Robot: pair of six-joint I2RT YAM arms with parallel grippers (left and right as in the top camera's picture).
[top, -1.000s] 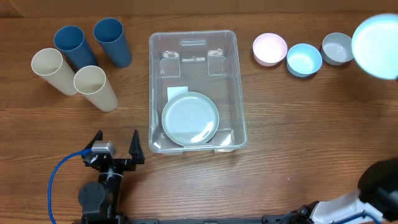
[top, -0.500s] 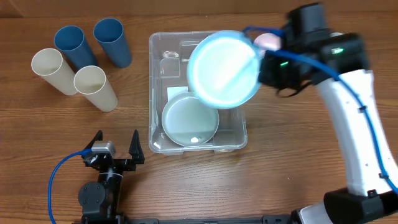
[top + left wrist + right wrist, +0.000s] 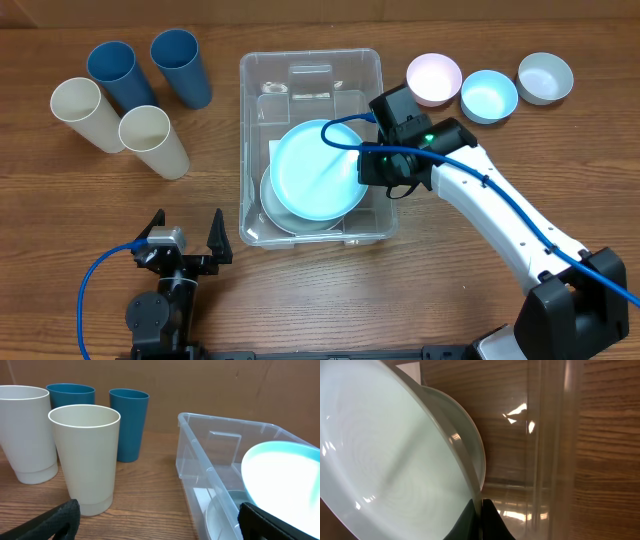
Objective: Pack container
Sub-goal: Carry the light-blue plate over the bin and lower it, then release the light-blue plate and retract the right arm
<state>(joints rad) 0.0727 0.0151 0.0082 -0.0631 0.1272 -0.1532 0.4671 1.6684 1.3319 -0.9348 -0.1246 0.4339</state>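
Overhead view, Ben, left side first: what is there?

Two cream plastic cups [image 3: 77, 113] and two dark blue plastic cups [image 3: 180, 65], Ana, standing on the brown wooden table [image 3: 90, 230]. Below them the left gripper [image 3: 189, 222] rests with its fingers spread wide and nothing between them.

And in the middle?

The large clear rectangular plastic bin [image 3: 310, 75] sits in the middle of the table. A pale green round plate [image 3: 280, 215] lies flat inside. The right gripper [image 3: 372, 165] pinches the rim of a light blue round plate [image 3: 315, 170], tilted over the first one. I cannot tell if they touch.

Which step is this?

I think it is putting the second plate in. Next it should go lower, lay that plate flat on the other, then let go.

And on the right?

Three small round bowls beside the bin: a pink bowl [image 3: 434, 78], a light blue bowl [image 3: 489, 95] and a grey bowl [image 3: 545, 78].

The room?

Only a plain brown wall [image 3: 200, 380] behind the table.
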